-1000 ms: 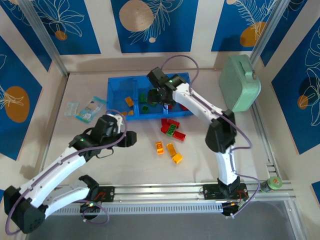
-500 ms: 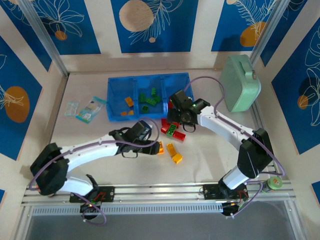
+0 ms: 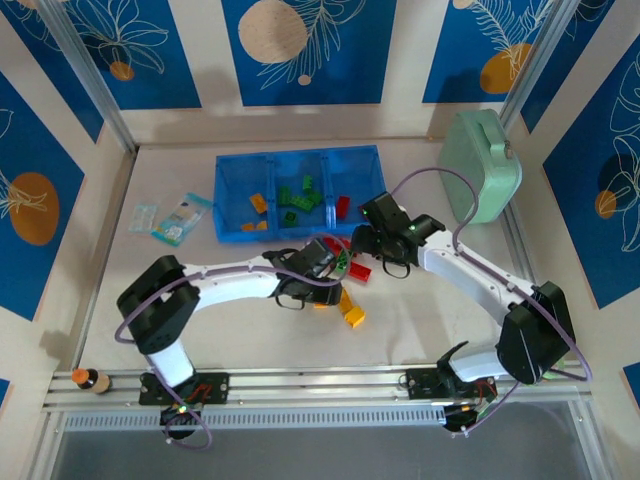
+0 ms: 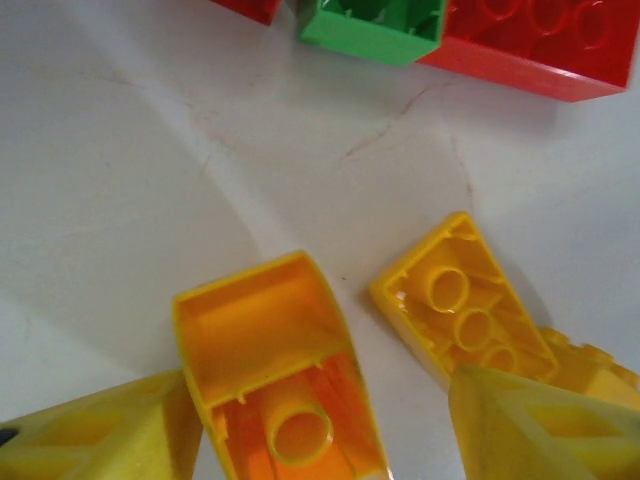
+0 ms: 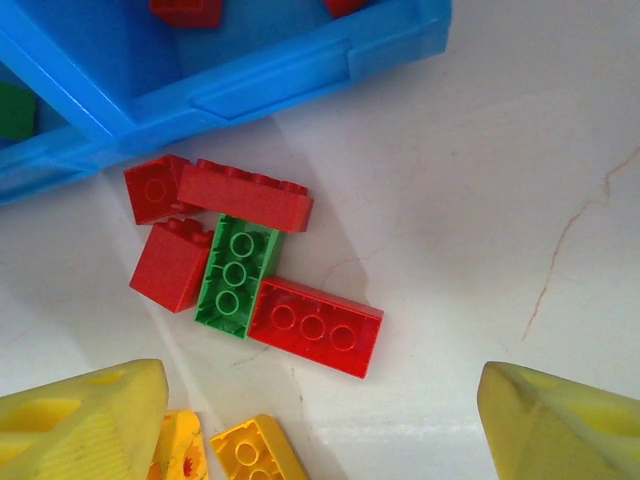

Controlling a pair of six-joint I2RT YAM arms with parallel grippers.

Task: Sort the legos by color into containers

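Found left fingers (image 4: 540,425) spread wide, straddling an upturned orange brick (image 4: 270,350) at lower centre, ungripped. Noted yellow brick (image 4: 465,300) just beside, partly behind one finger; could jam or skid on closing. Found right fingers (image 5: 80,420) wide, empty, red-green cluster (image 5: 235,275) at frame centre below tray (image 5: 300,80). Risk of the two sets clashing, working so close.

You see the left gripper (image 3: 322,268) and right gripper (image 3: 365,240) close together above loose red, green and yellow legos (image 3: 358,271) lying just beside the blue tray (image 3: 235,185).
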